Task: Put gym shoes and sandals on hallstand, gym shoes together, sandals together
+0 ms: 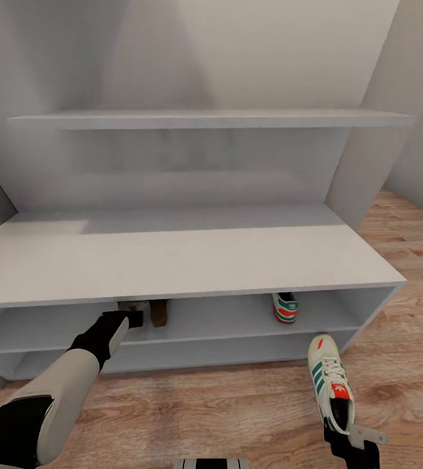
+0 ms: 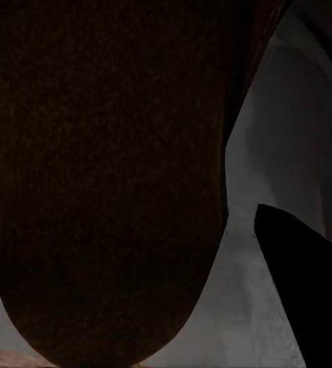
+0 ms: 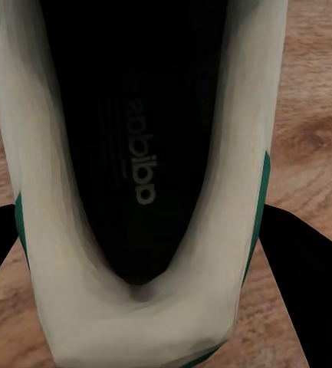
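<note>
Sneaker (image 1: 329,381) in white with green stripes and an orange-red tongue patch hangs above the wood floor (image 1: 237,410) in front of the rack (image 1: 172,260), toe pointing toward it, and we hold it by the heel with our right gripper (image 1: 341,435), closed on the heel rim; from the right wrist we look straight down into its dark insole (image 3: 139,153) with the fingers (image 3: 304,291) on either side. Its partner (image 1: 284,307) already sits on the upper open shelf toward the right, orange heel facing us. Further left on the same shelf stands one brown sandal (image 1: 159,312), and just beside it our left gripper (image 1: 132,318) reaches in under the bench top around a second sandal (image 1: 129,305), of which little shows from the head (the left wrist sees its dark brown sole (image 2: 104,176) close up between the fingers (image 2: 304,291), with a gap to the right one, so it is not clamped). Above the bench a floating shelf (image 1: 211,119) runs along the pale grey wall.
</note>
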Controlling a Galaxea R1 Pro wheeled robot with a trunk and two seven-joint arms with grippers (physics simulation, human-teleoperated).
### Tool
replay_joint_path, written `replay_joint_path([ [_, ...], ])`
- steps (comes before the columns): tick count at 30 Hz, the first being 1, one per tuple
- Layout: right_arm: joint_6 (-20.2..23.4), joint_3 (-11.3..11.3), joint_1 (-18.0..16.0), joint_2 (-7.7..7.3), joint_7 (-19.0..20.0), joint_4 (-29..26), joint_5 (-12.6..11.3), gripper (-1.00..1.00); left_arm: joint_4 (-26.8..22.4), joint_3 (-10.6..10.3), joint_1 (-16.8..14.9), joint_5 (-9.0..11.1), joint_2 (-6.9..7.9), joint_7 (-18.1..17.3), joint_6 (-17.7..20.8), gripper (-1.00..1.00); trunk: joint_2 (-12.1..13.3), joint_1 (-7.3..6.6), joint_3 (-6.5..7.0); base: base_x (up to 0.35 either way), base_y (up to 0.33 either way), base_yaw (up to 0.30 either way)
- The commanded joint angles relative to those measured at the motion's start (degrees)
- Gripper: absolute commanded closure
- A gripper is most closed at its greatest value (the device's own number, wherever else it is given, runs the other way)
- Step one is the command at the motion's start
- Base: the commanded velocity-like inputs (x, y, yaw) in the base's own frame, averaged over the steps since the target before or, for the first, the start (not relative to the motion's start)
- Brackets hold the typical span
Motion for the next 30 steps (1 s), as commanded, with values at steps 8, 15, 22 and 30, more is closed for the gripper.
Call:
replay_joint_path([
  [8,-0.08,0.5,-0.02,-0.02,-0.37,-0.02,-0.27,1.0,-0.07,0.33,-0.01,-0.05,0.14,0.07,0.29,-1.0,-0.02,-0.01,-0.04,0.0,0.0,0.0],
  [15,-0.08,0.5,-0.02,-0.02,-0.36,-0.02,-0.3,1.0,-0.07,0.27,-0.01,-0.03,0.14,0.07,0.29,-1.0,-0.02,-0.01,-0.04,-0.201,0.0,0.0],
  [22,-0.08,0.5,-0.02,-0.02,-0.36,-0.02,-0.29,1.0,-0.14,0.34,0.07,-0.03,0.15,0.07,0.06,-1.0,-0.02,-0.01,-0.04,-0.329,0.0,0.0],
  [30,-0.08,0.5,-0.02,-0.02,-0.36,-0.02,-0.31,1.0,0.06,0.34,1.32,0.49,0.15,0.04,-4.32,-1.0,-0.02,-0.01,-0.04,-0.334,0.0,0.0],
])
